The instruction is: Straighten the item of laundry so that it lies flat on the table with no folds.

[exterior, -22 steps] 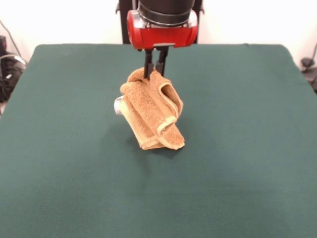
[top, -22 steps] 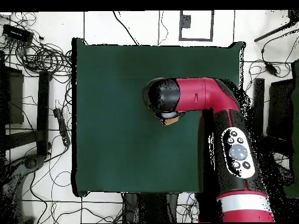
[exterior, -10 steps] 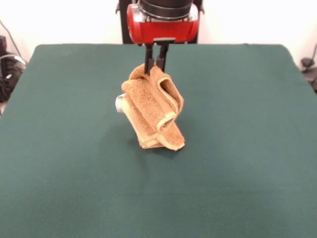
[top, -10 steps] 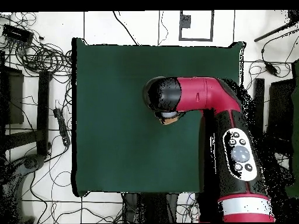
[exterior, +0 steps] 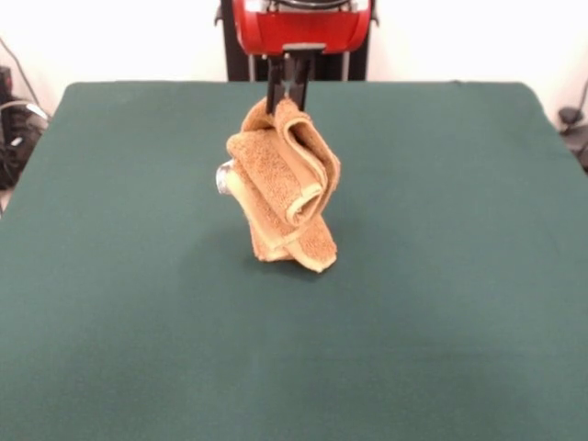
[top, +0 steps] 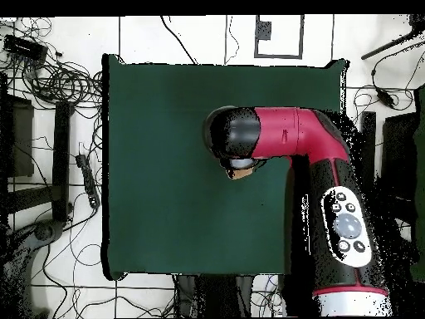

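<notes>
The item of laundry (exterior: 285, 188) is an orange-tan terry towel, bunched and folded, hanging from its top. Its lowest corner looks to just touch the table (exterior: 138, 303) in the front view. A shiny silvery, rounded thing pokes out at its left side. My gripper (exterior: 287, 99) comes down from the red wrist and is shut on the towel's top fold. In the overhead view the arm's head covers nearly all of the towel (top: 241, 174); only a tan sliver shows beneath it, and the gripper itself is hidden there.
The red and black arm (top: 324, 199) crosses the right part of the green cloth (top: 158, 166) in the overhead view. Cables and stands lie on the floor around the table's edges.
The gripper has risen with the towel, drawing it up so that less of it rests on the cloth. The towel's lower end has shifted slightly and hangs more upright.
</notes>
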### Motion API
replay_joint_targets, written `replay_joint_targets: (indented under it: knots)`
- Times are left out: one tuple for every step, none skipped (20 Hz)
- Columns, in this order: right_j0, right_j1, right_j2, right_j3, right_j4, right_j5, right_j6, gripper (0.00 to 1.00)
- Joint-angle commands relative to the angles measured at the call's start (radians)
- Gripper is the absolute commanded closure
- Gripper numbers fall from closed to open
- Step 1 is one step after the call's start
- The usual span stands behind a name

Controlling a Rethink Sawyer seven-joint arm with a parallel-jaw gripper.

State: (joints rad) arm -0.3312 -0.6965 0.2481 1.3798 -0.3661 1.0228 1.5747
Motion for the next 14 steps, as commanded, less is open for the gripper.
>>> replay_joint_targets:
  knots:
    - [0.017,-0.003,0.078,0.027,0.042,0.133,-0.066,1.0]
    - [0.016,-0.004,0.079,0.028,0.043,0.134,-0.066,1.0]
    - [0.014,-0.005,0.08,0.03,0.042,0.132,-0.067,1.0]
    - [0.014,-0.005,0.08,0.03,0.041,0.132,-0.067,1.0]
    - [0.012,-0.006,0.082,0.03,0.041,0.133,-0.07,1.0]
    - [0.011,-0.007,0.083,0.028,0.041,0.138,-0.072,1.0]
    - [0.009,-0.011,0.084,0.03,0.042,0.143,-0.076,1.0]
    - [0.007,-0.016,0.085,0.034,0.043,0.145,-0.079,1.0]
    - [0.004,-0.022,0.085,0.038,0.046,0.152,-0.084,1.0]
    - [0.001,-0.027,0.086,0.041,0.048,0.158,-0.088,1.0]
    - [-0.001,-0.031,0.087,0.043,0.048,0.161,-0.092,1.0]
    - [0.001,-0.025,0.088,0.033,0.047,0.167,-0.091,1.0]
    - [0.0,-0.026,0.088,0.033,0.047,0.17,-0.092,1.0]
    - [0.001,-0.022,0.089,0.024,0.047,0.176,-0.092,1.0]
